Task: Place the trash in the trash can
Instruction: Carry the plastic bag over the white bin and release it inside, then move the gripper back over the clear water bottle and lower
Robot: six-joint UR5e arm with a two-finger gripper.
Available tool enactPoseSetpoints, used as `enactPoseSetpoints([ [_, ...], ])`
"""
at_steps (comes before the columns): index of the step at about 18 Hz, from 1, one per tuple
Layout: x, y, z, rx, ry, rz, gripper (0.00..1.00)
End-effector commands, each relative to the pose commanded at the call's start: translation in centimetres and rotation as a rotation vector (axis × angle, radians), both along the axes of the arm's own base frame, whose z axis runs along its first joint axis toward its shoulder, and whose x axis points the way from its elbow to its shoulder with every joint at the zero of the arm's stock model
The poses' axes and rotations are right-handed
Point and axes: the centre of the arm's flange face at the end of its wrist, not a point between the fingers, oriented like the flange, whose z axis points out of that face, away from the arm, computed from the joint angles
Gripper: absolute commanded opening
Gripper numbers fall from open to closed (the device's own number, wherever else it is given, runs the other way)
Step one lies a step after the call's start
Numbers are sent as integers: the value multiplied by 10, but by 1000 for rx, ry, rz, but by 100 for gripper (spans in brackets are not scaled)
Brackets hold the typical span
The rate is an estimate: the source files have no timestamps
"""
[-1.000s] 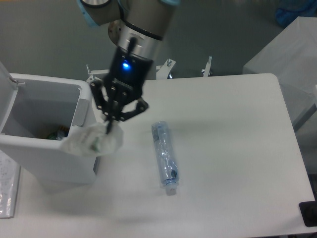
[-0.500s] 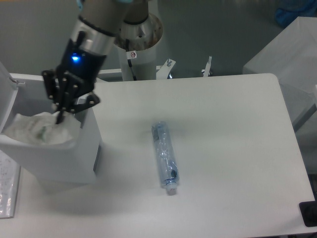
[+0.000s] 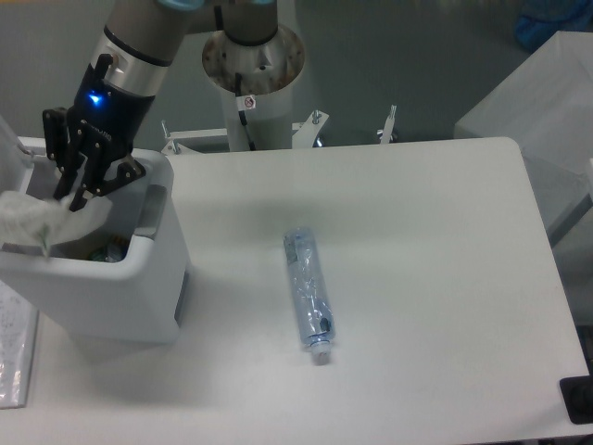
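The crumpled clear wrapper (image 3: 37,218) hung over the open mouth of the trash can (image 3: 111,297), pinched at its upper right edge by the claw (image 3: 72,197), whose black fingers (image 3: 65,181) were clenched on it. The wrapper's lower part dipped below the bin's near rim on the left side. Inside the trash can, against its grey inner wall, a small green and dark scrap (image 3: 109,248) lay at the bottom. The bin's white lid (image 3: 11,148) stood raised at the bin's far left, and its grey front tab (image 3: 151,210) faced right, toward the bottle. The crushed plastic bottle (image 3: 307,295) with a bluish label lay flat on the white surface (image 3: 435,278) well to the right of the trash can, its white cap (image 3: 318,353) pointing toward the near edge. Above the bin the arm's wrist showed a blue light (image 3: 94,98), and behind the bin's right side stood the arm's white base column (image 3: 252,83)
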Motion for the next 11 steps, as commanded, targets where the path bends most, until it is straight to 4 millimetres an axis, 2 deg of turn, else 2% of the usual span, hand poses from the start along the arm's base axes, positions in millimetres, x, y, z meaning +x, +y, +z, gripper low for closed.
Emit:
enactPoseSetpoints([
  [1, -5, -1, 1, 1, 1, 9, 100],
  [3, -28, -7, 6, 12, 10, 51, 100],
  [5, -64, -6, 18, 28, 23, 105, 100],
  [6, -83, 4, 16, 25, 15, 125, 100],
  [8, -118, 7, 38, 59, 35, 171, 100],
  [11, -174, 16, 39, 61, 40, 231, 100],
])
